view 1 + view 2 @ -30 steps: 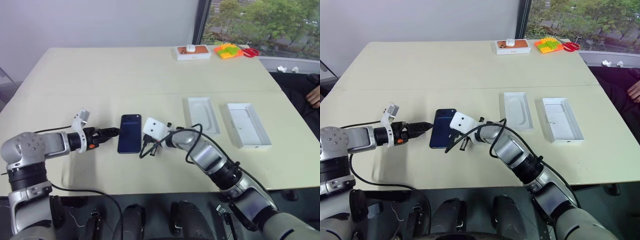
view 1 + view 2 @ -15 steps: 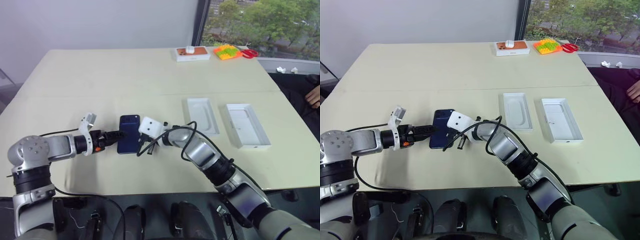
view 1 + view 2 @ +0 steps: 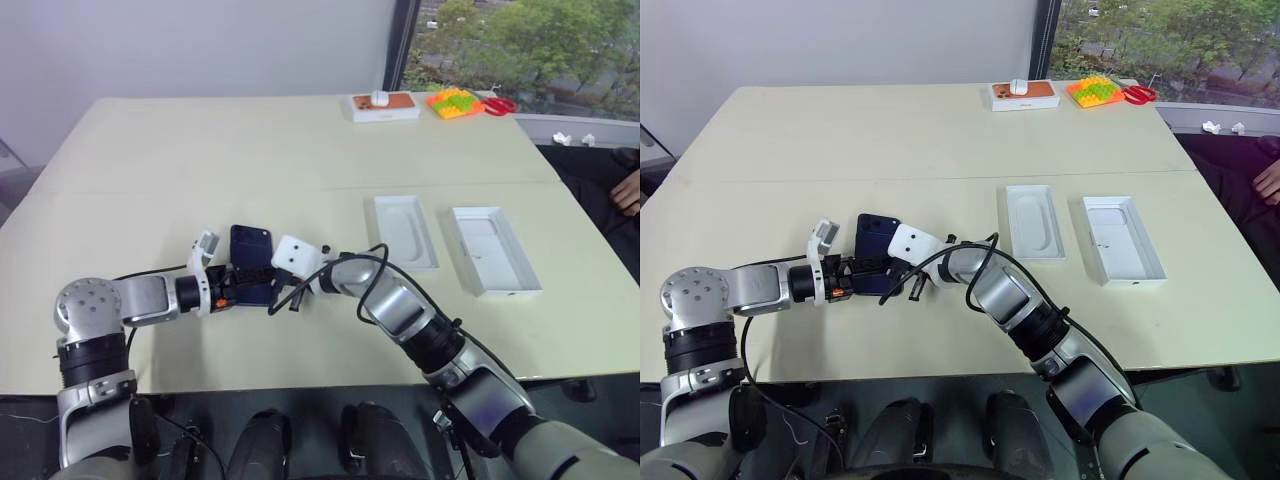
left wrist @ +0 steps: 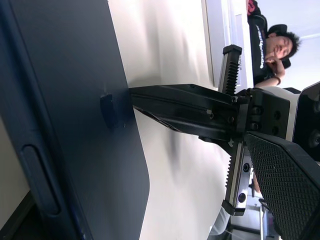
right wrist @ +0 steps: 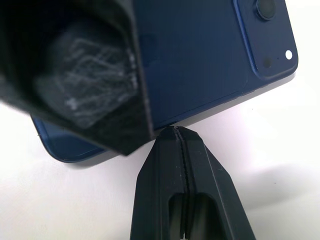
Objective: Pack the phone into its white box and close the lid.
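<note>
The dark navy phone (image 3: 250, 246) lies back up on the table, its camera cluster at the far corner. My left gripper (image 3: 255, 279) comes in from the left and stands open astride the phone's near half. One padded finger (image 5: 75, 75) hangs over the phone's back. My right gripper (image 5: 175, 132) is shut, and its tips press on the phone's right long edge. A white tray with an oval recess (image 3: 405, 230) and a deeper open white piece (image 3: 495, 250) lie side by side to the right. Which of them is the white box or the lid I cannot tell.
At the far edge stand a small orange-topped white box (image 3: 385, 104), a bright toy block (image 3: 455, 101) and red scissors (image 3: 503, 104). A person's hand (image 3: 628, 190) rests at the right border. A black cable (image 3: 375, 265) loops off my right forearm.
My left gripper has slid right, from beside the phone to over its near half. The phone has shifted a little left and turned, with the shut right gripper following against its edge.
</note>
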You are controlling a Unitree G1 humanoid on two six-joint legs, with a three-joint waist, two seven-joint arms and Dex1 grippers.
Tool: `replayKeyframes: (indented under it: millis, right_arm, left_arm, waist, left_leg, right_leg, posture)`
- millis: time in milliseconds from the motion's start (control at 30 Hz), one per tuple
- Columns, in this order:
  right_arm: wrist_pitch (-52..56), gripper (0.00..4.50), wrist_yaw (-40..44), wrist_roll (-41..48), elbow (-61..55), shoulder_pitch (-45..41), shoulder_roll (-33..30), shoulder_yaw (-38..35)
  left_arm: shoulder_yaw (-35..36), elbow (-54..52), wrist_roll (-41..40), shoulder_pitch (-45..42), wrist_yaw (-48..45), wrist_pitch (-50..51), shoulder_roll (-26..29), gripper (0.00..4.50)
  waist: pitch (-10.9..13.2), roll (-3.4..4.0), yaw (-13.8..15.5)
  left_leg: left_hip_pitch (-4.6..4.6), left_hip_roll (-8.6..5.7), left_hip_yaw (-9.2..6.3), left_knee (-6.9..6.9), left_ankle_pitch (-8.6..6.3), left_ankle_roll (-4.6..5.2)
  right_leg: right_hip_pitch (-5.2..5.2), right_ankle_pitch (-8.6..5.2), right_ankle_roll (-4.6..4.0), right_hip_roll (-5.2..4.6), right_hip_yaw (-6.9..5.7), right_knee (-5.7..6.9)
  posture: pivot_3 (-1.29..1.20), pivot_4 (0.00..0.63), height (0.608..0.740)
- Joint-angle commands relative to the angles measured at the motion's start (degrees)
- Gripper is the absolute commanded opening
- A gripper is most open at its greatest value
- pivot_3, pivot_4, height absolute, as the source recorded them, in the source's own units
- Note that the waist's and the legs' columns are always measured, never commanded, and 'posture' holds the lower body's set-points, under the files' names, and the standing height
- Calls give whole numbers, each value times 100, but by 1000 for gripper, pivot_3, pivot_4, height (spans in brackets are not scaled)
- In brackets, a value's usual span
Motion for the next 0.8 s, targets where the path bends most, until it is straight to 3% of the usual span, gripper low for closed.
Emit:
replayKeyframes:
  millis: [33,400,633,800]
  right_arm:
    - [-29,26,42,-9,-273,39,-6,-53]
    - [70,26,44,-29,-464,154,-89,-65]
    - [149,0,29,-39,-545,210,-114,-74]
    - [198,0,25,-35,-609,236,-145,-79]
  left_arm:
    - [290,171,110,-37,256,47,147,4500]
    - [538,457,266,-157,303,46,276,4500]
    - [631,479,438,-224,173,9,274,1190]
    - [637,396,532,-219,12,-11,234,1190]
  waist:
    - [0,0,-7]
    - [1,-1,-24]
    - [2,-3,-14]
    - [3,-4,-10]
  left_leg:
    - [0,1,0,0,0,0]
    - [1,12,-5,-6,1,-1]
    - [-10,12,-5,-6,1,-4]
    - [-17,11,-6,-7,5,-10]
  right_leg:
    - [0,0,0,2,0,0]
    - [-4,0,-1,16,0,1]
    - [-16,0,-1,15,0,1]
    - [-21,0,-1,12,-1,0]
  posture:
    - [0,150,740]
    - [0,150,740]
    - [0,150,740]
    - [0,150,740]
